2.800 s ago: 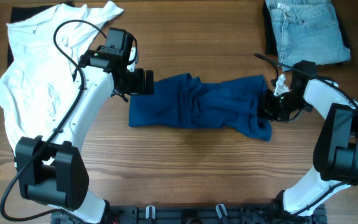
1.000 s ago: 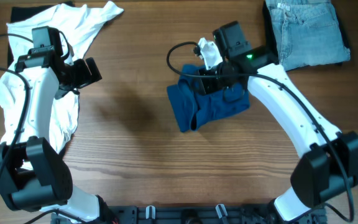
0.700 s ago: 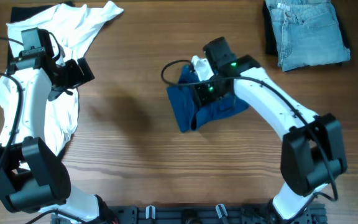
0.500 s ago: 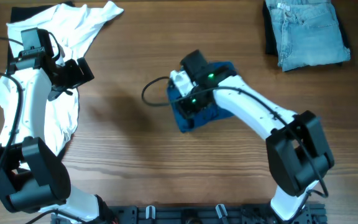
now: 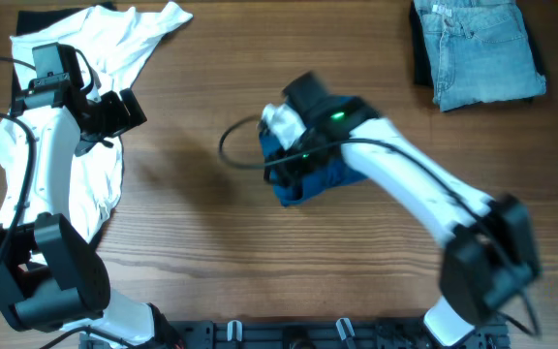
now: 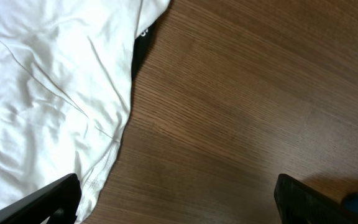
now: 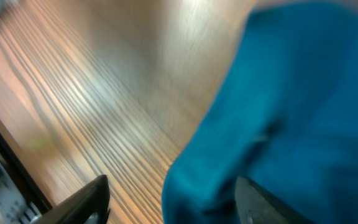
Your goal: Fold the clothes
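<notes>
A blue garment (image 5: 325,176) lies bunched into a small folded heap at the table's middle; in the blurred right wrist view the blue garment (image 7: 291,93) fills the right side. My right gripper (image 5: 287,161) hovers over the heap's left edge, jaws apart, and the cloth's edge lies loose under the right gripper (image 7: 176,205). A crumpled white shirt (image 5: 56,107) is spread at the far left. My left gripper (image 5: 129,110) hangs open just beyond the shirt's right edge. The left wrist view shows the left gripper (image 6: 179,202) over bare wood, beside the white shirt (image 6: 42,93).
Folded light-blue jeans (image 5: 478,48) rest on a dark cloth (image 5: 421,53) at the back right. A black garment (image 5: 27,24) peeks from under the white shirt at the back left. Bare wooden table (image 5: 201,233) stretches between the shirt and the blue heap.
My right arm swept left, carrying the blue garment's right end over itself into a compact heap, then its jaws opened and let go. The left arm drew back to the white shirt and holds still.
</notes>
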You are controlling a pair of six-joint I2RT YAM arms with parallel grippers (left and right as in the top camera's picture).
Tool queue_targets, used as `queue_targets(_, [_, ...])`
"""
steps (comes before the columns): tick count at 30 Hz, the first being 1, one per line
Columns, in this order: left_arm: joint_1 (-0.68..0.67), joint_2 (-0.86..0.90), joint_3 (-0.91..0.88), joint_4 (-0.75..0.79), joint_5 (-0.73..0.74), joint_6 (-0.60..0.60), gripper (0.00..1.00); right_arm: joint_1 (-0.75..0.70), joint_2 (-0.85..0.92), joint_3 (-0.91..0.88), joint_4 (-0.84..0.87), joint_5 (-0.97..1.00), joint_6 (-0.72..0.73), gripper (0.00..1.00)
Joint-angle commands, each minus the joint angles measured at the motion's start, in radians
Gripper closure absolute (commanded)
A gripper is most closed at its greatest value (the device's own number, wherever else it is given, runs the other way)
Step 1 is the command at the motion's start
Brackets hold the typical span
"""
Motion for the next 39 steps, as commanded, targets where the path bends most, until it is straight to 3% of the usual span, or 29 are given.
queue_targets(1, [0.007,-0.007,0.008,-0.011,0.008,0.016,0.0,-0.122,-0.125,0.047,-0.029,0.077,0.263,0.0])
queue_targets(8, [0.007,-0.007,0.008,-0.013,0.008,0.016,0.0,-0.325,-0.098,-0.053,-0.116,0.106,0.41,0.0])
queue_targets(20, [0.007,-0.007,0.008,-0.02,0.008,0.016,0.0,-0.358,-0.098,-0.34,-0.047,0.109,0.457,0.01])
queue_targets(29, [0.007,-0.007,0.008,-0.019,0.008,0.016,0.0,-0.358,-0.097,-0.54,0.269,0.109,0.454,0.11])
queue_targets(34, [0.007,-0.007,0.008,-0.019,0.008,0.016,0.0,-0.358,-0.082,-0.581,0.509,0.282,0.481,0.18])
queue_targets(39, [0.007,-0.007,0.008,-0.019,0.008,0.016,0.0,-0.358,0.048,-0.581,0.833,0.37,0.471,0.21])
